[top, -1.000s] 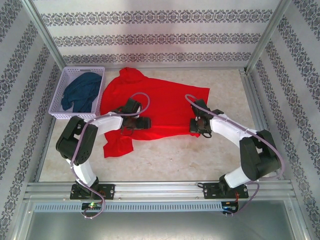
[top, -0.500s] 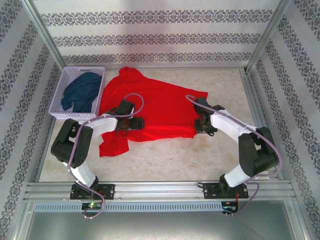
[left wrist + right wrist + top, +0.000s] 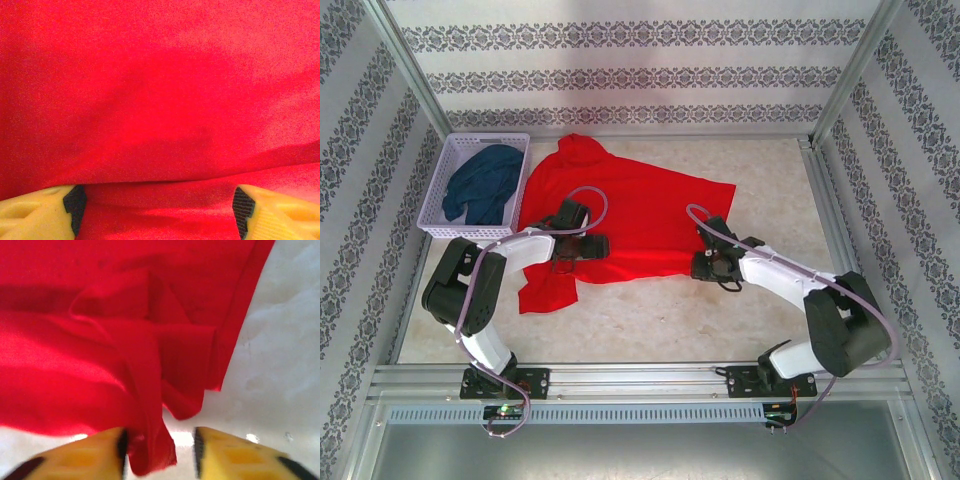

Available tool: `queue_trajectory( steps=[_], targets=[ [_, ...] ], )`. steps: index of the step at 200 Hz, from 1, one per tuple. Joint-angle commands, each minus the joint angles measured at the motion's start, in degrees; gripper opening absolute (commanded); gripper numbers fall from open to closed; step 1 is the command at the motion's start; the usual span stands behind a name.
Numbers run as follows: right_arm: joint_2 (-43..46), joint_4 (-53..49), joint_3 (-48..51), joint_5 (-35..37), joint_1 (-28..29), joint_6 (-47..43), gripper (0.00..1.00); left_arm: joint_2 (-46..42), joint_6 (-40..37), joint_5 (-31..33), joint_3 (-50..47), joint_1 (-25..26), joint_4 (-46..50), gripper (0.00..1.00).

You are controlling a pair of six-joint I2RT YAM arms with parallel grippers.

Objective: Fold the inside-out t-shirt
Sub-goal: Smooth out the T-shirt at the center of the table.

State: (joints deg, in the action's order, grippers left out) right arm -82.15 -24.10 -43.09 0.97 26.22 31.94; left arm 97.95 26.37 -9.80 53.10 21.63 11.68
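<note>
At the far left a white basket [image 3: 438, 190] is seen, with a dark blue garment [image 3: 480, 185] lying in it. Just beside it, the inside-out t-shirt [image 3: 640, 210] is spread across the middle of the table [image 3: 650, 320]. The left gripper [image 3: 582, 247] is set down on the shirt's left part, its fingers [image 3: 75, 202] held wide apart over red cloth. At the shirt's near right edge the right gripper [image 3: 705, 265] is placed. Its fingers [image 3: 112, 452] are parted around a bunched fold, and a gap is left beside the cloth.

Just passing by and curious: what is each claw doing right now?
Left claw: open over the bright red fabric t-shirt.
Right claw: open, a fold of that shirt inside it.
</note>
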Motion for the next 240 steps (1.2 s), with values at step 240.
queue_trajectory(
  steps=[240],
  targets=[
    [-23.16, -8.78, -31.55, -9.49, -9.0, -16.97, 0.23, -0.13, -1.05, 0.75, -0.67, -0.51, 1.59, 0.79]
  ],
)
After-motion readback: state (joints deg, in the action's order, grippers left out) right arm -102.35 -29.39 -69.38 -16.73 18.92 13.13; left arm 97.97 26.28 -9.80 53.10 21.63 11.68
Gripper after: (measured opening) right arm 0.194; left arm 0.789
